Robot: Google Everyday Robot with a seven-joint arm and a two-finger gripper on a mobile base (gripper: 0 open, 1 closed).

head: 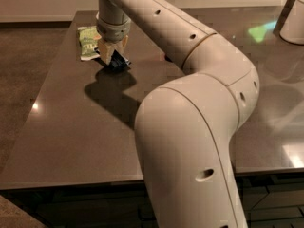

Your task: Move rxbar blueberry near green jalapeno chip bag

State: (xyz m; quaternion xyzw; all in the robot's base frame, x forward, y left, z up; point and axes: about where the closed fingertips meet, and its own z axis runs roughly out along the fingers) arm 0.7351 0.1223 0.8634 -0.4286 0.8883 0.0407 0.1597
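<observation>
The rxbar blueberry [119,63] is a dark blue wrapper that pokes out below my gripper [113,56] at the far left of the dark table. The gripper's pale fingers [107,54] are opening to release the bar low over the tabletop, with a shadow just under it. The green jalapeno chip bag [87,42] lies flat just left of and behind the gripper, with its near edge close to the bar. My arm partly covers the bag's right side.
My big white arm [190,127] crosses the middle of the view and hides much of the table [71,127]. A small red bit of a can [167,58] shows behind the arm. A white container [294,18] stands at the back right. The table's left edge is near the bag.
</observation>
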